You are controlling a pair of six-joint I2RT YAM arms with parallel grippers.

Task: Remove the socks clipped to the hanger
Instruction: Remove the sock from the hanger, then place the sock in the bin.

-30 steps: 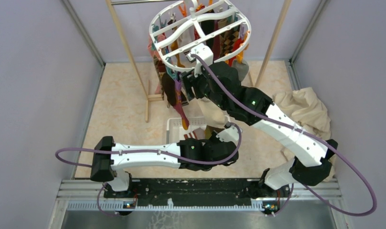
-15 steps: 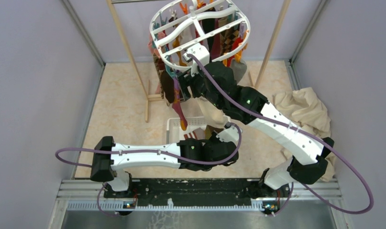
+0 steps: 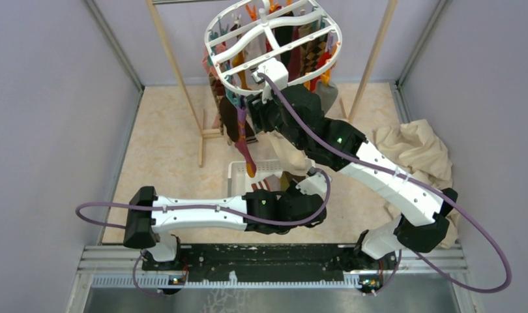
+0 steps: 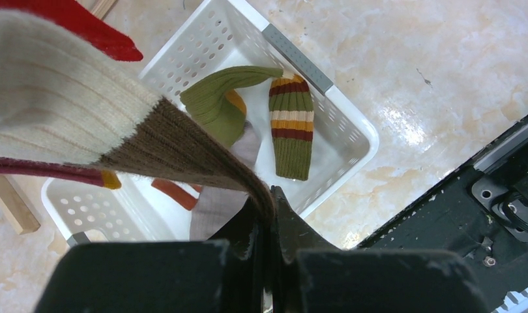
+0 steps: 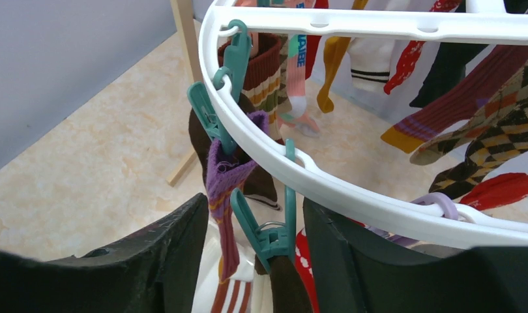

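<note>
Right wrist view showed the right tool (image 5: 255,199) spread, its fingers flanking a teal clip (image 5: 269,238) and the dark brown end of a sock (image 5: 222,182) that dangled from the white hanger (image 5: 352,192), where other socks (image 5: 470,98) hung clipped. The left tool (image 4: 266,202) was pressed together, pinching a cream-and-brown sock (image 4: 85,111) above a white slotted basket (image 4: 343,117) that held a green striped sock (image 4: 291,130).

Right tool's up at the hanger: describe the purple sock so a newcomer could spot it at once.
Find the white oval hanger and follow its rim to the bend nearest the right tool. There, a teal clip pinches the purple sock, which dangles just beyond the tool's open fingers. It is the only purple one; a dark brown sock hangs behind it.
</note>
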